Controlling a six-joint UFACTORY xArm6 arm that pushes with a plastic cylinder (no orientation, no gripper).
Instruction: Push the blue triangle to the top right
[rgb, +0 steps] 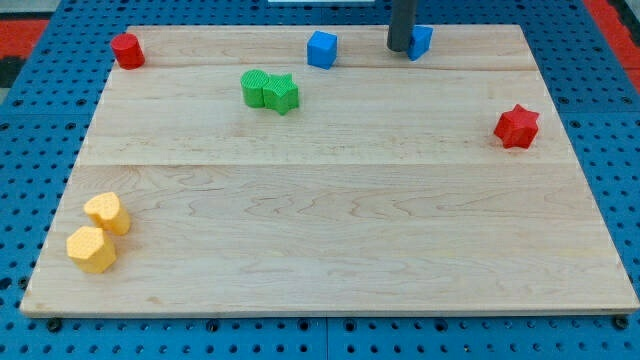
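The blue triangle (420, 41) lies near the board's top edge, right of centre, partly hidden by the rod. My tip (399, 48) is at the triangle's left side, touching or nearly touching it. A blue cube (321, 49) sits to the left of my tip, also near the top edge.
A red cylinder (127, 50) is at the top left. A green cylinder (255, 88) and a green star (283, 94) touch each other left of centre near the top. A red star (517, 126) is at the right. Two yellow blocks (107, 213) (91, 250) sit at the bottom left.
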